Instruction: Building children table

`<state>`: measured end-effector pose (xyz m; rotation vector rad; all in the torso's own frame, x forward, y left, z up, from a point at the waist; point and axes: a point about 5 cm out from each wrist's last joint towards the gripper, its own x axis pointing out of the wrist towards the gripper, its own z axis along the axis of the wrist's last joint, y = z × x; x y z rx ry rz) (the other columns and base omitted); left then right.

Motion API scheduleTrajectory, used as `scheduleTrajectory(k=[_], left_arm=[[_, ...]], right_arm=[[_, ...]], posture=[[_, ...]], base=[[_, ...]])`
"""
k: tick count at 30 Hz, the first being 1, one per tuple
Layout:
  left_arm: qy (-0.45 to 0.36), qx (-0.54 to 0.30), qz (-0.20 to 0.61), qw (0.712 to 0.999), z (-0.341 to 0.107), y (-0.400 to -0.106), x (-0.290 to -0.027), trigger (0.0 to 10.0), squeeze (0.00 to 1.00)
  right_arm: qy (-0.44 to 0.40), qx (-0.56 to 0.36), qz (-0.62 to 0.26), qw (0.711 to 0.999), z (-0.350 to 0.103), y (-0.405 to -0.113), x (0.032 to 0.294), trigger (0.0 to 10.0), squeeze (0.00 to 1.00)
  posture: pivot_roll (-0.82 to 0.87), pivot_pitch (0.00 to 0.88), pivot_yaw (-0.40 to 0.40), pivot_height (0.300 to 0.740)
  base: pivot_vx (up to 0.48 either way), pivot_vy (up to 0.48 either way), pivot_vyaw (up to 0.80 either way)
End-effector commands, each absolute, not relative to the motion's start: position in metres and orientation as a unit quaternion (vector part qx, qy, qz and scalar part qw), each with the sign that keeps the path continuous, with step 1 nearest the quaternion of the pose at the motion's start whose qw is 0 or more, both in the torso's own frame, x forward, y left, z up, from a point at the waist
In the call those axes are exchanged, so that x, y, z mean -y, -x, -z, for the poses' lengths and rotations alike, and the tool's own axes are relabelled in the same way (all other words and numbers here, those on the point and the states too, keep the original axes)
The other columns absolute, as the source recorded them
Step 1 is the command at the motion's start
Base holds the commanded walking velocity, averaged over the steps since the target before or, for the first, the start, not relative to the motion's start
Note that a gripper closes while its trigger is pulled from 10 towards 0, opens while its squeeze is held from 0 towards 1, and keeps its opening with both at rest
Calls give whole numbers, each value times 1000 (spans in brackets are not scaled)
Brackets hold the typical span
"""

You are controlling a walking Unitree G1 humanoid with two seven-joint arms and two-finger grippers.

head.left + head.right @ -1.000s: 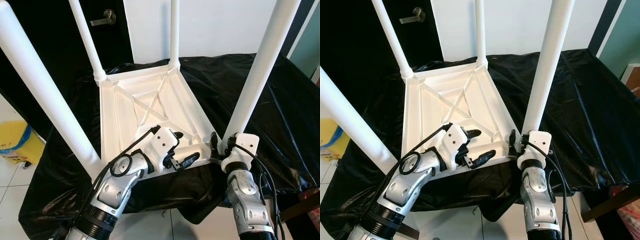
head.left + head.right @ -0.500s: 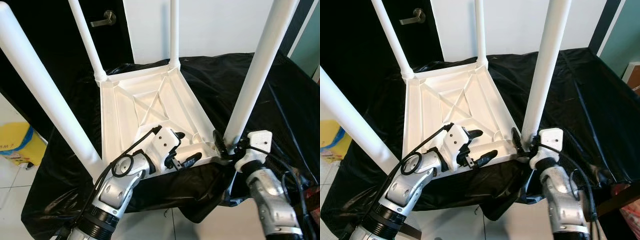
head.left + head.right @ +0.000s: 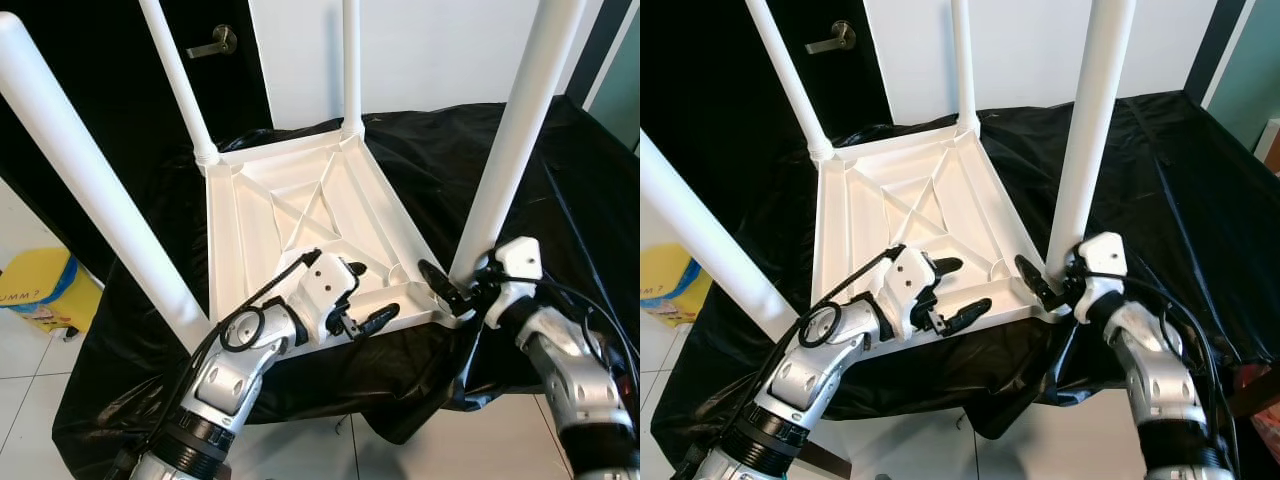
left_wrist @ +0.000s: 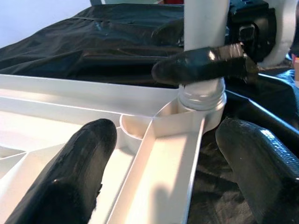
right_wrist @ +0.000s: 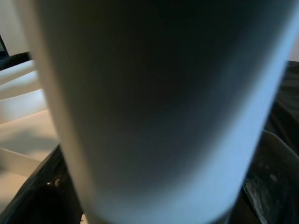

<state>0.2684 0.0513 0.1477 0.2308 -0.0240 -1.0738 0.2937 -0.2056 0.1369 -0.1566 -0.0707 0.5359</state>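
The white children's table [image 3: 290, 215] lies upside down on a black sheet, its four legs pointing up. My left gripper [image 3: 368, 295] is open at the near edge, one finger inside the ribbed underside and one outside the rim [image 4: 154, 154]. At the base of the near-right leg [image 3: 510, 150], my right gripper [image 3: 452, 283] is shut around the leg just above its screw collar [image 4: 202, 99]. One of its black fingers [image 4: 201, 63] crosses the front of the leg. That leg [image 5: 159, 112] stands very close in the right wrist view.
The black sheet [image 3: 570, 190] drapes over the support and hangs past its near edge. A yellow bin [image 3: 40, 290] stands on the tiled floor to the left. Behind are a dark door with a lever handle [image 3: 215, 42] and a white wall. The near-left leg [image 3: 100, 190] rises beside my left arm.
My right arm has swung out to the right and its wrist has turned around the near-right leg while staying on it. The left gripper has kept its place.
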Motion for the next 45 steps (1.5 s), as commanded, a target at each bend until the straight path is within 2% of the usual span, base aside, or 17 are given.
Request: scheduleTrajectory(k=[1,3,4,11,17,22,23,33,38,42,44,45], left_arm=[[-113,0,536,837,-145,-266,-51,10000,0],[-113,0,536,837,-145,-266,-51,10000,0],[-113,-3,536,837,-146,-270,-52,10000,0],[-104,-12,542,834,-149,-274,-53,10000,0],[-88,-35,577,811,-141,-264,-51,10000,0],[-81,-29,575,813,-140,-263,-50,10000,0],[-80,-26,573,815,-140,-263,-49,10000,0],[-74,-16,560,825,-142,-266,-51,10000,0],[-76,-10,545,835,-139,-264,-53,10000,0],[-78,-8,542,837,-138,-264,-53,10000,0],[-84,5,531,843,-138,-264,-53,10000,0],[-84,5,531,843,-138,-264,-53,10000,0]], right_arm=[[71,29,-285,955,-133,-295,202,8000,0],[71,29,-285,955,-133,-295,202,8000,0],[68,31,-292,954,-133,-296,202,39,0],[70,25,-308,949,-130,-295,202,0,0],[83,4,-332,939,-117,-290,203,0,0],[79,-1,-325,942,-113,-289,205,0,0],[75,-3,-320,944,-112,-288,205,10000,0],[28,5,-259,966,-105,-280,197,10000,0],[29,2,-179,983,-94,-272,187,10000,0],[25,3,-155,988,-93,-271,185,10000,0],[21,-14,-78,997,-89,-269,175,10000,0],[21,-14,-78,997,-89,-269,175,10000,0]], posture=[[-98,32,82,740],[-98,32,82,740],[-94,42,78,740],[-94,50,77,740],[-103,57,83,740],[-112,56,84,740],[-117,59,87,740],[-124,92,90,740],[-126,102,79,740],[-126,102,79,740],[-127,106,62,740],[-127,106,62,740]], base=[[0,0,0],[0,0,0],[0,0,0],[0,0,0],[0,0,0],[0,0,0],[0,0,0],[0,0,0],[0,0,0],[0,0,0],[0,0,0],[0,0,0]])
